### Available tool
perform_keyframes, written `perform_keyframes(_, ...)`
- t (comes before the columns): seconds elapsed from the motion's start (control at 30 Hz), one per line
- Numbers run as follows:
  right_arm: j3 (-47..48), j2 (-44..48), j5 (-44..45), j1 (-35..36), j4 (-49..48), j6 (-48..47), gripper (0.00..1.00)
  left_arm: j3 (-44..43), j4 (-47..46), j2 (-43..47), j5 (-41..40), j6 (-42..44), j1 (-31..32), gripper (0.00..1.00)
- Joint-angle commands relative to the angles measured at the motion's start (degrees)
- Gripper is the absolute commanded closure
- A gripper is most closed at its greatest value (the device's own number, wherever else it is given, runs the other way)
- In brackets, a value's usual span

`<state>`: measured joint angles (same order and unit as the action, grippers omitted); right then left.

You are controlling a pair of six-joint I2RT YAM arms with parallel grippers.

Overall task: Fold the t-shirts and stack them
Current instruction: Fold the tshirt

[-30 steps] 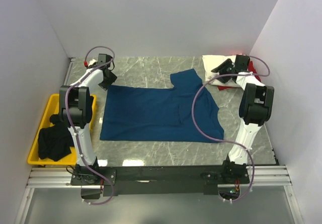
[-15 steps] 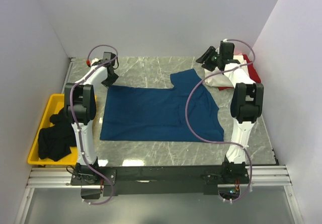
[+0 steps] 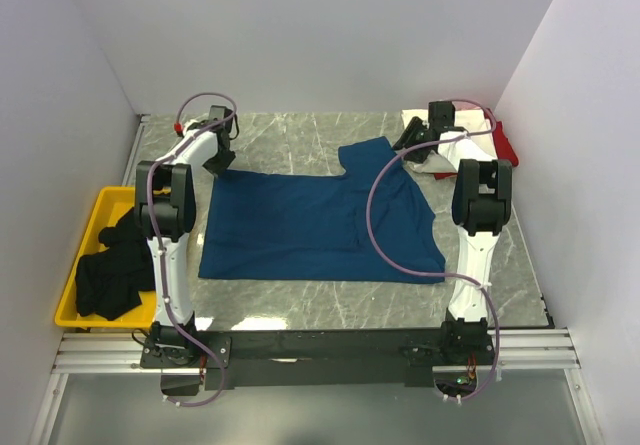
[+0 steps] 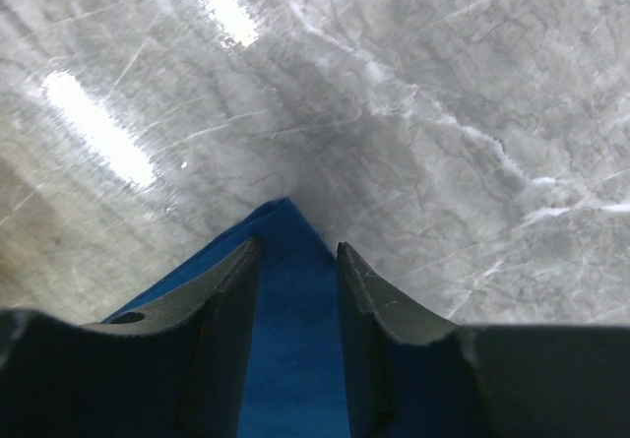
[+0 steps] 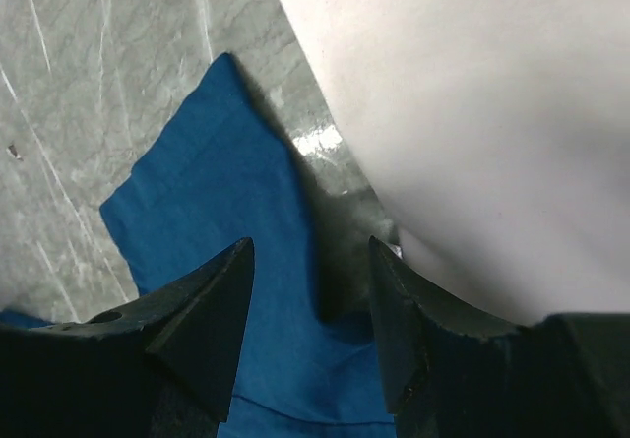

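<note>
A navy-blue t-shirt (image 3: 320, 223) lies spread flat mid-table, one sleeve (image 3: 375, 155) pointing to the far side. My left gripper (image 3: 221, 162) is low at its far-left corner. In the left wrist view the gripper (image 4: 295, 247) is open, its fingers straddling the blue corner (image 4: 293, 340). My right gripper (image 3: 406, 143) hovers by the sleeve's right edge. In the right wrist view that gripper (image 5: 310, 243) is open over blue cloth (image 5: 207, 182), beside the white t-shirt (image 5: 472, 113). White (image 3: 445, 153) and red (image 3: 505, 145) t-shirts lie at the far right.
A yellow bin (image 3: 90, 227) at the left table edge holds black t-shirts (image 3: 112, 270). White walls close in the table on three sides. Bare marble (image 3: 300, 130) shows beyond the blue shirt and along the near edge (image 3: 340, 300).
The left jaws have narrowed around the shirt's far-left corner. The right gripper swung from over the white and red pile leftward and down to the sleeve's edge.
</note>
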<state>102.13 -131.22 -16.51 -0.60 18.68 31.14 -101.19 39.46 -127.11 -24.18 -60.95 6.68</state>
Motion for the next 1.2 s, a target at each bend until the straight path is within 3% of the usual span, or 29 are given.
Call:
perform_keyframes(0.0, 3.17, 0.79, 2.27, 0.34, 0.39, -2.66, 0.43, -2.79, 0.88, -0.68, -1.39, -0.75, 0.27, 0.59)
perform_keyframes(0.23, 4.48, -0.79, 1.05, 2.01, 1.27, -3.36, 0.44, -2.96, 1.05, -1.39, -1.21, -1.01, 0.27, 0.64)
perform_keyframes(0.53, 5.46, -1.50, 1.92, 3.15, 3.91, -3.72, 0.49, -2.79, 1.23, -1.47, -1.22, -0.75, 0.27, 0.80)
perform_keyframes(0.67, 4.05, -0.62, 2.45, 3.15, 3.21, -3.36, 0.58, -2.61, 1.23, -1.39, -1.13, -0.49, 0.27, 0.86)
perform_keyframes(0.9, 3.52, 0.52, 1.66, 2.89, 2.59, -3.01, 0.87, -2.44, 0.79, -0.60, -0.87, 0.48, 0.09, 0.97)
perform_keyframes(1.1, 3.08, 3.51, 1.13, 2.18, 1.98, -2.75, 1.00, -2.52, 0.18, 0.63, -0.42, 1.80, 0.00, 0.99)
perform_keyframes(1.17, 3.08, 4.65, 1.22, 1.83, 2.07, -2.83, 1.00, -2.44, 0.35, 1.07, -0.42, 2.06, 0.00, 0.99)
